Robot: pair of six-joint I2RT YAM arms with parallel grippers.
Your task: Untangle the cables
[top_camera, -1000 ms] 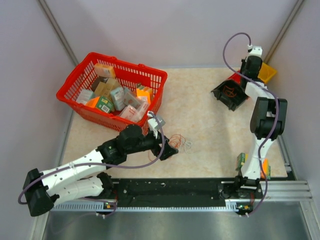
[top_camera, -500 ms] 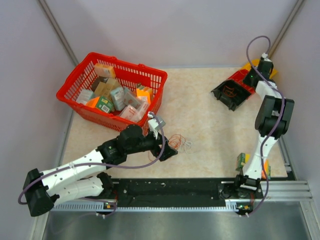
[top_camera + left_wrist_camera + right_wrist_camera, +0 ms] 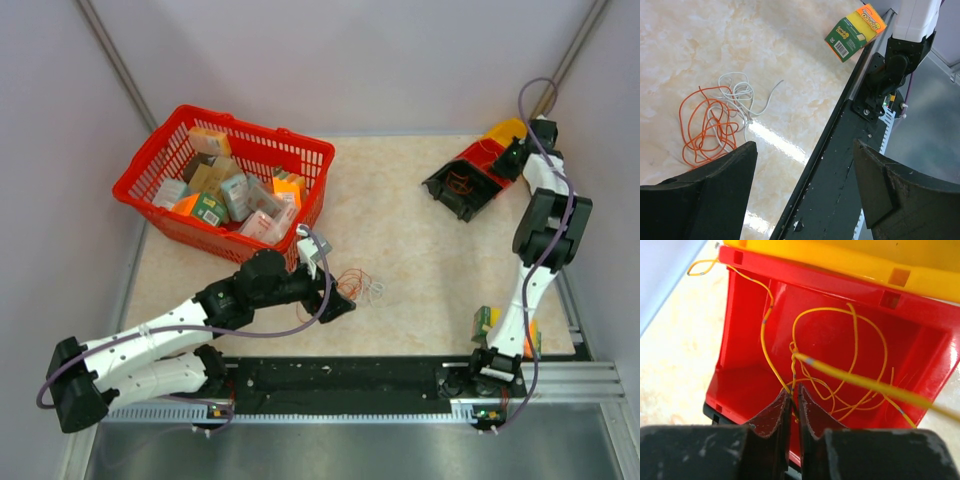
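Cables (image 3: pixel 715 125) stretch left-right, white end rightward; left fingers (image 3: pixel 700 195) wide, right fingers (image 3: pixel 772 415) pinching yellow wire (image 3: pixel 763 335).

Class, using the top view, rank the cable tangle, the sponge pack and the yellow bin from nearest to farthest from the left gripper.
1. Cable tangle, right beside the left gripper.
2. Sponge pack, at the near edge by the right arm.
3. Yellow bin, far right corner.

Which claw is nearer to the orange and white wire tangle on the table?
Left. The left claw sits right beside the tangle; the right claw is far across the table, at the red bin, pinching a wire.
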